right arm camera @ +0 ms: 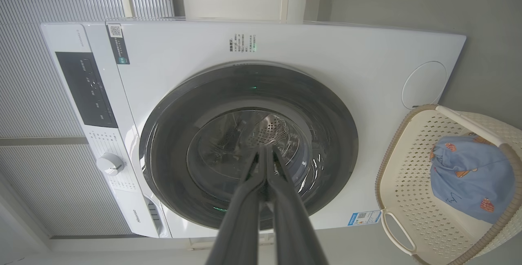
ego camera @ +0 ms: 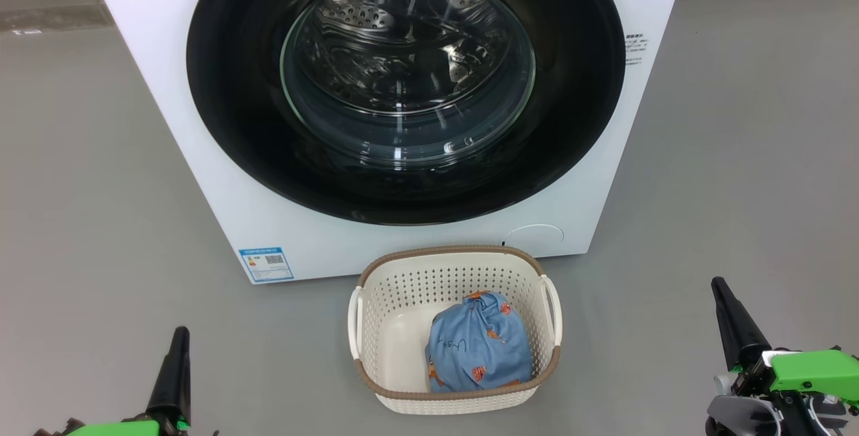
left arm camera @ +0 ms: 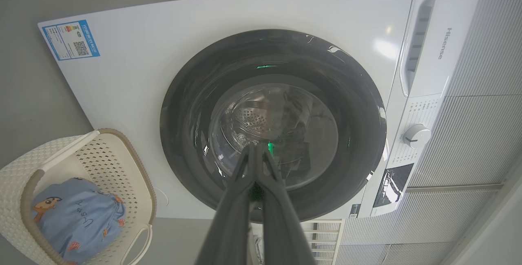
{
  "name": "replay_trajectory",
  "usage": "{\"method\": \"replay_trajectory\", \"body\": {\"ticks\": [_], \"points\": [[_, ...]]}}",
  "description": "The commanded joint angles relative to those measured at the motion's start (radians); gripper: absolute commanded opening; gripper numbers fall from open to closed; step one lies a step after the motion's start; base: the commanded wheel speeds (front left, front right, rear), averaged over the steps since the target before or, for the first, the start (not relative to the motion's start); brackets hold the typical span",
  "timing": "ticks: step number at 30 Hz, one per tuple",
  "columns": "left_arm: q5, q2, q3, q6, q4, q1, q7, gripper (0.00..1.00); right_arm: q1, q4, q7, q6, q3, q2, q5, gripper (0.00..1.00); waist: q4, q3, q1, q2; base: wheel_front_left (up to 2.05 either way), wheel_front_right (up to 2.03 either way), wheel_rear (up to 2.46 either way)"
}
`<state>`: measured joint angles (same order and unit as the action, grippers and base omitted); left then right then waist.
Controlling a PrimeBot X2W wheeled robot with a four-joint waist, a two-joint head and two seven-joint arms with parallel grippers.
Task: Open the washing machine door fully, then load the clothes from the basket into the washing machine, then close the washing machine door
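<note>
At the lower left, the left gripper (ego camera: 178, 339) has its two dark fingers pressed together and carries nothing. It points toward the washing machine (ego camera: 201, 174), which stands on the grey floor (ego camera: 80, 188). The washing machine door (ego camera: 406, 87) lies closed against the front, so I judge that opening it is the step in hand. The door is ahead of both grippers and between them, and neither arm looks clearly nearer. It is round, so it has no long axis, and I cannot tell on which side its handle or hinge sits. Just in front of the machine stands the basket (ego camera: 448, 251), with the clothes (ego camera: 478, 349) bundled in its right half. At the lower right, the right gripper (ego camera: 721, 288) is also pinched closed and empty. As for writing, the blue label (ego camera: 266, 264) at the lower left corner of the front shows a QR code, but its text is too small. The small print (ego camera: 635, 48) to the right of the door is unreadable. The left wrist view gives the Hisense lettering (left arm camera: 448, 43) on the top panel.
</note>
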<state>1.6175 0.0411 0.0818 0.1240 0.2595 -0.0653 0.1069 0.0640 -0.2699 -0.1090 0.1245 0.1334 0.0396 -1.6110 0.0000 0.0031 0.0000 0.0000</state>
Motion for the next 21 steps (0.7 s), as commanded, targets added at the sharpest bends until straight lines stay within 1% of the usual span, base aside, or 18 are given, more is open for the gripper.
{"method": "replay_trajectory", "body": {"ticks": [1, 13, 14, 18, 21], "points": [[-0.009, 0.009, 0.032, 0.007, -0.015, -0.043, 0.006, 0.0, 0.044, 0.025, -0.004, 0.006, -0.02, 0.011, 0.002, 0.0, 0.0, 0.0, 0.0, 0.0, 0.0, 0.0, 0.0], [-0.009, 0.009, 0.032, 0.007, -0.015, -0.043, 0.006, 0.0, 0.044, 0.025, -0.004, 0.006, -0.02, 0.011, 0.002, 0.0, 0.0, 0.0, 0.0, 0.0, 0.0, 0.0, 0.0], [0.0, 0.0, -0.001, 0.0, 0.002, 0.001, 0.0, 1.0, -0.001, -0.003, 0.0, 0.0, 0.0, -0.001, 0.0, 1.0, 0.0, 0.0, 0.0, 0.0, 0.0, 0.0, 0.0], [0.0, -0.007, -0.006, -0.002, 0.022, 0.018, -0.005, 1.0, -0.019, -0.028, 0.002, 0.0, -0.002, -0.011, 0.002, 1.0, 0.0, 0.0, 0.0002, 0.0, 0.0, 0.0, 0.0], [-0.001, -0.006, -0.01, -0.001, 0.017, 0.015, -0.011, 1.0, -0.017, -0.021, 0.003, 0.0, -0.002, -0.01, 0.004, 1.0, 0.0, -0.001, 0.0019, 0.0, 0.0, 0.0, 0.0]]}}
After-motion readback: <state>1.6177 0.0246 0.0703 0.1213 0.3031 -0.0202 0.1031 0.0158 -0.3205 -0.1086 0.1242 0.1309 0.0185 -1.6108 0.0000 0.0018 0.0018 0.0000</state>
